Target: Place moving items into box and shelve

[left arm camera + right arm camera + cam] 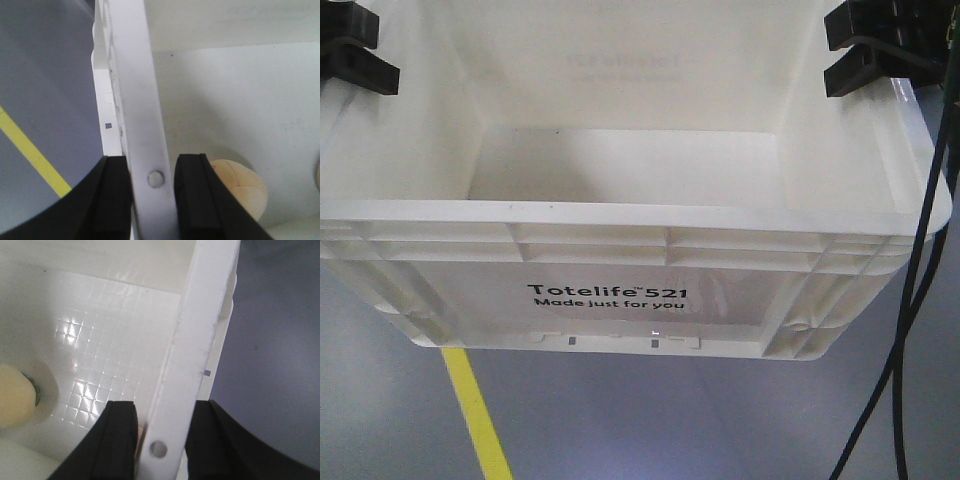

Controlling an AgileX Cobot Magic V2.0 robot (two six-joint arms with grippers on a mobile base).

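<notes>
- I see the box [620,212] filling the front view, with its printed wall toward the camera. The grey floor [720,420] and a yellow line [475,410] are below it.
- The left end effector [152,165] is clamped on the box's left rim, one finger outside the wall and one inside.
- The right end effector [162,407] grips the right rim in the same way.
- Inside the box, by the left rim, lies a pale round item [240,187]; I cannot tell what it is.
- Black cables [910,300] hang beside the box's right wall.
</notes>
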